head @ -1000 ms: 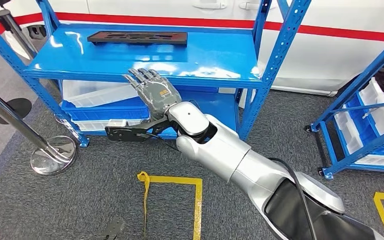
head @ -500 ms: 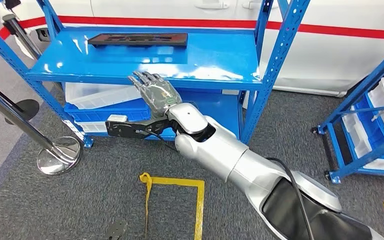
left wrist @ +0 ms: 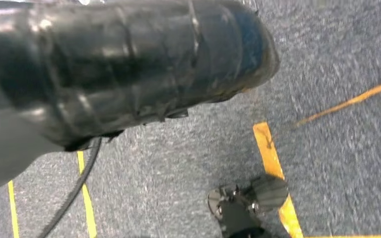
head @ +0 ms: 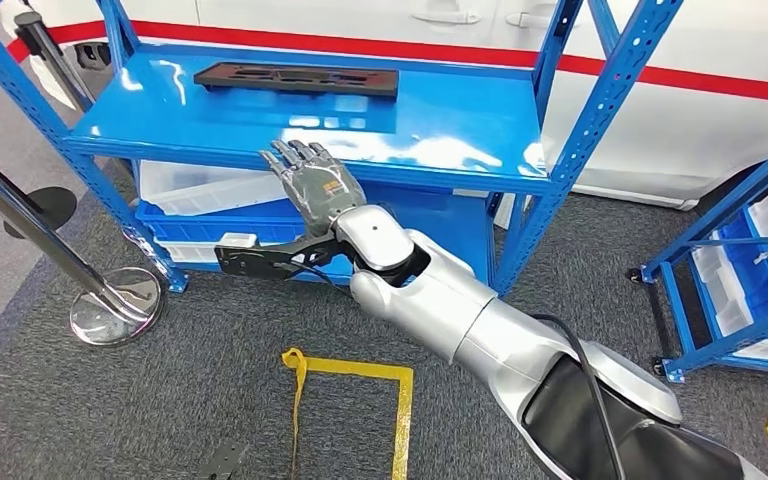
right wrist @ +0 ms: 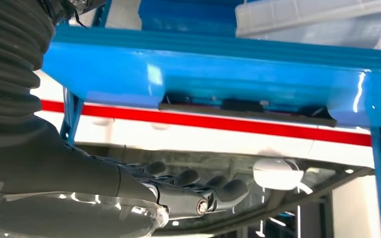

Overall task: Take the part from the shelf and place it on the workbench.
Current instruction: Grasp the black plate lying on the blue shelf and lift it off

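Right hand (head: 312, 183), fingers extended and apart, grasping nothing, at the near edge of the blue shelf (head: 440, 140). The part (head: 298, 79), a flat dark panel, lies beyond the fingertips, slightly left of centre, long axis left–right. Left hand's state cannot be told.

No readable text, label, brand, number or sign appears anywhere in these views; the red stripe on the white vehicle and the yellow floor tape carry no lettering.
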### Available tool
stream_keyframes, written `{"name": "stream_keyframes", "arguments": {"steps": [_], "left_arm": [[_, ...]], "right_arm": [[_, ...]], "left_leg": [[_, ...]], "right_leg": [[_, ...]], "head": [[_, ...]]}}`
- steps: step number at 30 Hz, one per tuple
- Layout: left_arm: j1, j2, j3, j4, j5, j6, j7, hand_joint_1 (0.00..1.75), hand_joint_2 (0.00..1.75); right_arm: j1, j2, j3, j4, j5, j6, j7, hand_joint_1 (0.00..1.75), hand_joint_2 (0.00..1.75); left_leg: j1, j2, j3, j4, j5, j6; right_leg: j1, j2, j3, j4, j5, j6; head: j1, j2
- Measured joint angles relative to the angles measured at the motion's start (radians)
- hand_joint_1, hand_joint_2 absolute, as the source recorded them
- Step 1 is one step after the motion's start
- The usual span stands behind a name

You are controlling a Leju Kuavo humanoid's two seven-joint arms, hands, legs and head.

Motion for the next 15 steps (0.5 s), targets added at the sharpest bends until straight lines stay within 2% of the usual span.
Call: {"name": "stream_keyframes", "arguments": {"steps": [1, 2, 3, 4, 6, 7, 8, 10, 12, 13, 15], "left_arm": [[0.0, 0.001, 0.0, 0.0, 0.0, 0.001, 0.0, 0.0, 0.0], [0.0, 0.002, 0.0, 0.0, 0.0, 0.001, 0.0, 0.0, 0.0], [0.001, 0.002, 0.0, 0.0, 0.001, 0.002, 0.0, 0.0, 0.0], [0.001, 0.002, 0.0, 0.0, 0.001, 0.002, 0.0, 0.0, 0.0], [0.002, 0.002, 0.0, 0.0, 0.001, 0.002, 0.0, 0.0, 0.0], [0.001, 0.002, 0.0, 0.0, 0.001, 0.001, 0.0, 0.0, 0.0], [0.0, 0.001, 0.0, 0.0, 0.001, 0.001, 0.0, 0.0, 0.0], [0.0, 0.0, 0.0, 0.0, 0.001, 0.001, 0.0, 0.0, 0.0], [0.002, 0.002, 0.0, 0.0, 0.001, 0.002, 0.001, 0.0, 0.0], [0.003, 0.004, 0.0, 0.0, 0.001, 0.002, 0.001, 0.0, 0.0], [0.004, 0.005, 0.0, 0.0, 0.001, 0.001, 0.002, 0.0, 0.0]], "right_arm": [[0.001, 0.0, 0.0, 0.002, 0.004, 0.001, 0.001, 0.0, 1.75], [0.003, -0.001, 0.0, 0.004, 0.007, 0.001, 0.002, 0.0, 1.75], [0.005, -0.001, 0.0, 0.006, 0.01, 0.001, 0.003, 0.0, 1.75], [0.005, -0.002, 0.0, 0.008, 0.015, 0.001, 0.004, 0.0, 1.75], [0.003, -0.002, 0.0, 0.01, 0.026, 0.0, 0.007, 0.0, 1.75], [0.0, -0.002, 0.0, 0.011, 0.032, 0.0, 0.009, 0.0, 1.75], [-0.002, -0.002, 0.0, 0.011, 0.037, 0.0, 0.012, 0.0, 1.75], [-0.007, -0.004, 0.0, 0.013, 0.045, 0.0, 0.017, 0.0, 1.75], [-0.008, -0.006, 0.0, 0.015, 0.047, 0.0, 0.022, 0.0, 1.75], [-0.011, -0.007, -0.001, 0.015, 0.047, -0.001, 0.025, 0.0, 1.75], [-0.015, -0.008, -0.001, 0.016, 0.048, -0.001, 0.028, 0.0, 1.75]], "left_leg": [[-0.002, -0.001, 0.004, 0.0, -0.004, 0.004], [-0.003, -0.002, 0.008, 0.0, -0.007, 0.006], [-0.005, -0.004, 0.013, 0.001, -0.011, 0.007], [-0.006, -0.007, 0.019, 0.001, -0.016, 0.007], [-0.008, -0.011, 0.033, 0.002, -0.026, 0.005], [-0.01, -0.013, 0.037, 0.003, -0.031, 0.002], [-0.01, -0.015, 0.038, 0.003, -0.034, -0.001], [-0.008, -0.016, 0.037, 0.003, -0.036, -0.011], [-0.006, -0.015, 0.034, 0.007, -0.042, -0.02], [-0.006, -0.013, 0.026, 0.026, -0.052, -0.025], [-0.002, -0.011, -0.024, 0.127, -0.095, -0.035]], "right_leg": [[0.0, 0.0, -0.04, 0.07, -0.022, 0.0], [0.0, 0.0, -0.075, 0.122, -0.031, -0.001], [0.0, 0.0, -0.094, 0.139, -0.02, -0.004], [0.001, 0.0, -0.093, 0.116, 0.01, -0.008], [0.006, 0.002, -0.045, -0.018, 0.096, -0.022], [0.01, 0.003, -0.016, -0.084, 0.124, -0.03], [0.013, 0.004, 0.004, -0.128, 0.138, -0.035], [0.017, 0.004, 0.016, -0.156, 0.135, -0.04], [0.012, 0.003, 0.025, -0.168, 0.137, -0.043], [0.008, 0.003, 0.032, -0.174, 0.138, -0.045], [0.004, 0.001, 0.045, -0.182, 0.135, -0.051]], "head": [[0.0, 0.0], [0.0, 0.0], [0.0, 0.0], [0.0, 0.0], [0.0, 0.0], [-0.001, 0.0], [-0.002, 0.0], [-0.003, 0.0], [-0.003, 0.0], [-0.004, 0.0], [-0.005, 0.0]]}}
